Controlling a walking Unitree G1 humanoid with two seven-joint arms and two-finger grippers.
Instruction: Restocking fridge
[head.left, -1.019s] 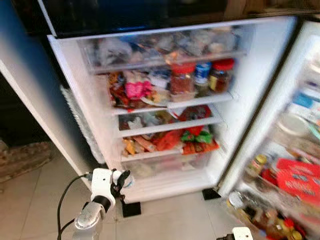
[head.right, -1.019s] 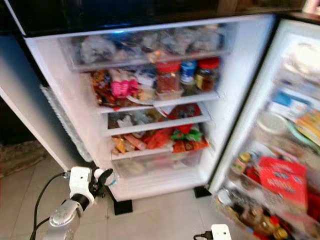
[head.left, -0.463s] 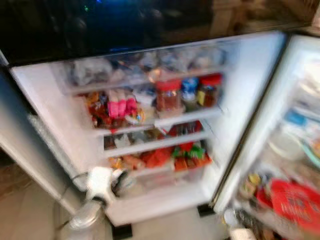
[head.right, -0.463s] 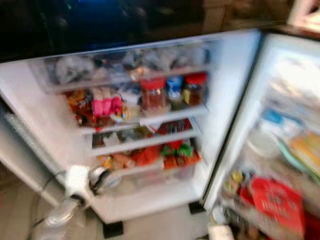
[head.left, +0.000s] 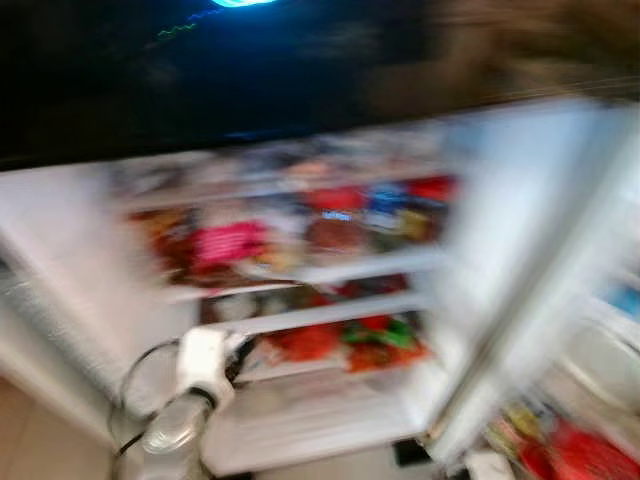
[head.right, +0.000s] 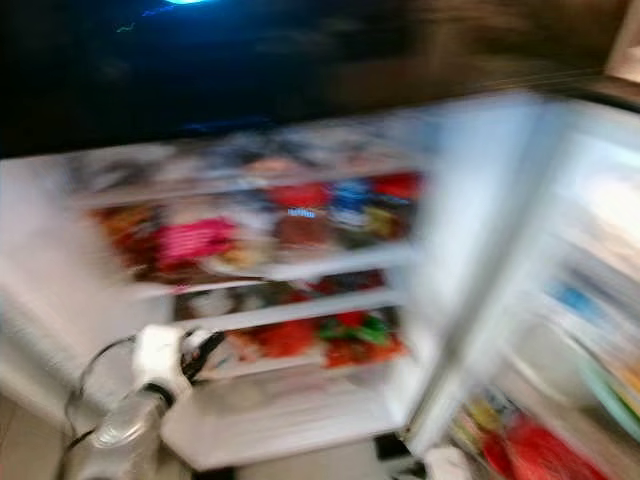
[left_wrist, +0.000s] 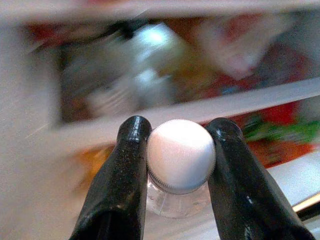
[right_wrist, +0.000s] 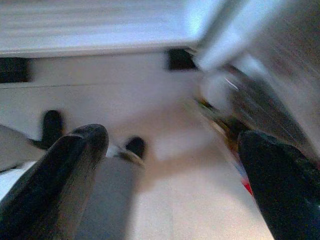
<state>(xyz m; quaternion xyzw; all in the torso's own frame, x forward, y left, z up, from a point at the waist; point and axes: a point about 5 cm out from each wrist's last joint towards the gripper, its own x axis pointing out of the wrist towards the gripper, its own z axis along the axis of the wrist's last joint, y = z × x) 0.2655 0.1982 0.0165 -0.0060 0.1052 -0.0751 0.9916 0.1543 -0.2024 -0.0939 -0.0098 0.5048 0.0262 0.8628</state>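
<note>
A: What is the left gripper (left_wrist: 177, 165) doing?

B: It is gripping a small clear bottle (left_wrist: 178, 197) by its neck, the two black fingers (left_wrist: 122, 185) pressing on either side of the white cap (left_wrist: 181, 154). The cap is filling the narrow gap between them.

A: And where is that bottle sitting in the wider scene?

B: It is hanging in front of the open fridge (head.left: 90, 290), low on the robot's left, level with the lower shelves (head.left: 330, 310). The silver left arm (head.left: 172, 435) is reaching up from the bottom of the head view, with a dark cable (head.left: 135, 375) looping beside it.

A: What is showing inside the fridge?

B: Everything is blurring heavily. Red-lidded jars (head.left: 335, 215) and a pink packet (head.left: 225, 243) are standing on an upper shelf, and red and green packets (head.left: 375, 335) are lying lower down. The door (head.right: 590, 320) is standing open on the right, with its racks holding blurred items.

A: And the right gripper (right_wrist: 170, 165)?

B: It is hanging low over the pale tiled floor (right_wrist: 165, 200) near the foot of the fridge, its fingers spread wide apart and holding nothing.
</note>
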